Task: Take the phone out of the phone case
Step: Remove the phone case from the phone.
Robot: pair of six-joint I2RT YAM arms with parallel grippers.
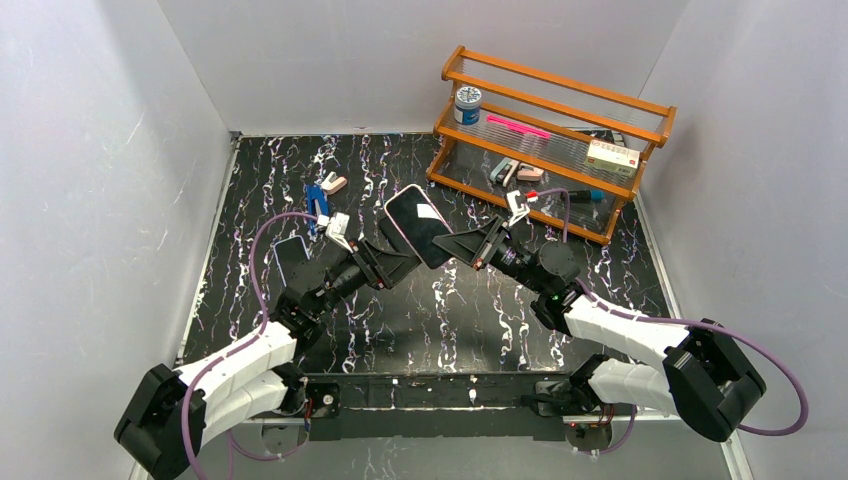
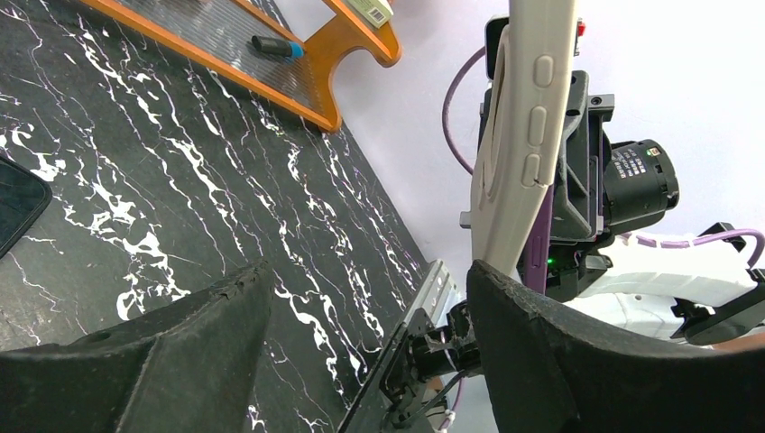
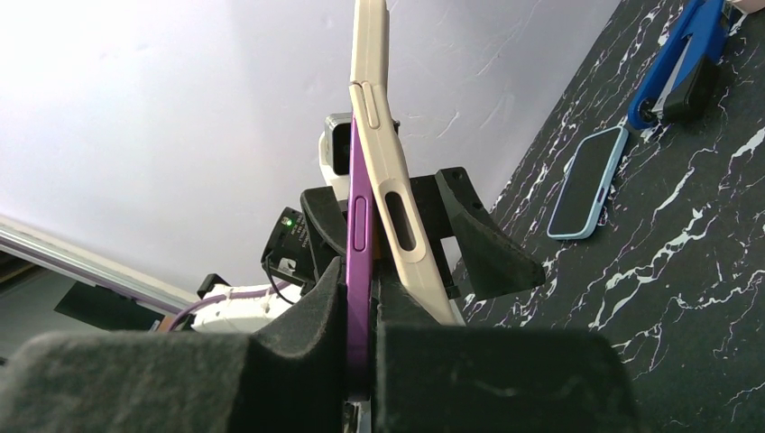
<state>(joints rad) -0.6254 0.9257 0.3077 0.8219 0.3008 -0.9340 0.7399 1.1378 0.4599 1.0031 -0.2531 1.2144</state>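
From above, the phone (image 1: 415, 228) is held off the table (image 1: 420, 320) just above the middle of the view, screen up. Its long axis runs roughly from 11 to 5 o'clock. The right gripper (image 1: 468, 246) meets it from 4 o'clock and the left gripper (image 1: 398, 262) from 7 o'clock, so both arms are about equally near. At 1 o'clock a wooden rack (image 1: 664, 125) carries a tin (image 1: 467, 103), a pink pen (image 1: 517, 126) and a box (image 1: 612, 155). A second phone (image 1: 292, 258) lies flat at 9 o'clock, with a blue tool (image 1: 318, 205) at 10. In the left wrist view the left fingers stand wide apart and clamp nothing. The cream case (image 2: 525, 135) rises edge-on toward 12 o'clock from just beside the right-hand finger, off centre in the gap, with a purple sliver of phone behind it. I cannot tell whether it touches that finger. In the right wrist view the right fingers are clamped together on the purple phone alone, which runs straight up to 12 o'clock. The case leans off it toward 5 o'clock at the near end — partly peeled, its far end apparently on. By my reading, the next pull belongs to the left gripper, which would need to close on the case alone.
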